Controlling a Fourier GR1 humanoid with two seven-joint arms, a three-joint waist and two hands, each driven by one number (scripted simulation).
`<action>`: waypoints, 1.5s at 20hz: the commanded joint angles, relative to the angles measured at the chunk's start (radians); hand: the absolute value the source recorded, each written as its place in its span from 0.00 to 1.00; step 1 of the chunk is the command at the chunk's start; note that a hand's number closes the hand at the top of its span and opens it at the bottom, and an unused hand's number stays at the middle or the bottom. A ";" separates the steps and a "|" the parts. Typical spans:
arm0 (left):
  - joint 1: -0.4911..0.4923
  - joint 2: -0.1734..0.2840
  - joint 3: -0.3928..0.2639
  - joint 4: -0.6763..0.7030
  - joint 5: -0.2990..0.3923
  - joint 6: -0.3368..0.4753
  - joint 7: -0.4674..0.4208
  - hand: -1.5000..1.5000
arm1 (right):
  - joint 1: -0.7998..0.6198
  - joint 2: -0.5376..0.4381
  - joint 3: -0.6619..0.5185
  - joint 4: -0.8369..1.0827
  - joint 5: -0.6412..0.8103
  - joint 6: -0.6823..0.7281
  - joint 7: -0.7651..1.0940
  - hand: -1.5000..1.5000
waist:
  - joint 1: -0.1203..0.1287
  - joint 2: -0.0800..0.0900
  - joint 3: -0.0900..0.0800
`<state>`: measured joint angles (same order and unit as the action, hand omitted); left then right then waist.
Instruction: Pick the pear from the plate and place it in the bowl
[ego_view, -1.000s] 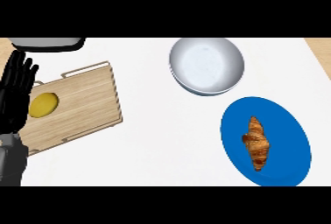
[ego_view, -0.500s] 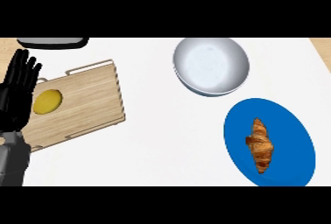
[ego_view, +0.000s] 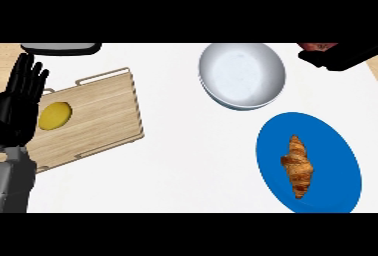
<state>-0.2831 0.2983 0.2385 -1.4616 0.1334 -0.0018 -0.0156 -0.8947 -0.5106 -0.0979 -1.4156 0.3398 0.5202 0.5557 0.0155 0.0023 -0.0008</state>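
On the white worktop (ego_view: 184, 165), the blue plate (ego_view: 332, 150) carries a croissant (ego_view: 297, 166), not a pear. The grey bowl (ego_view: 242, 75) sits just beyond the plate. Far left of the bowl, the left hand (ego_view: 21, 100) rests released, fingers straight, over a wooden tray (ego_view: 96, 120) holding a yellow fruit (ego_view: 55, 115). The right hand shows partly at the top right corner.

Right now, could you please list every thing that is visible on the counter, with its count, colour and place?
round blue plate: one, blue, lower right.
brown croissant: one, golden brown, lying on the blue plate; no pear shows there.
empty grey-white bowl: one, pale grey, upper middle.
light wooden tray: one, light wood, left side.
round yellow fruit: one, yellow, on the tray.
right hand: one, black, holding something red, top right corner, partly cut off.
dark grey object: one, top left edge.
left hand: one, black, left edge, open, resting.
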 joint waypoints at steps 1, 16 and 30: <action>-0.018 -0.002 -0.003 -0.011 -0.004 0.013 0.029 0.50 | -0.006 0.089 0.066 0.094 0.068 -0.067 -0.024 1.00 | -0.002 0.000 0.001; -0.029 0.005 0.003 0.008 -0.006 -0.003 0.012 0.50 | -0.025 0.286 0.078 0.629 0.287 -0.469 -0.170 0.00 | 0.008 0.008 0.001; 0.017 -0.007 0.004 -0.034 -0.006 0.006 0.027 0.50 | -0.035 0.272 -0.187 0.623 0.114 -0.804 -0.445 0.00 | -0.007 -0.001 0.001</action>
<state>-0.2702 0.2833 0.2366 -1.4842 0.1261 0.0010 -0.0106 -0.9281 -0.2031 -0.2231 -0.7724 0.4876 -0.2204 0.1390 0.0162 0.0059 0.0008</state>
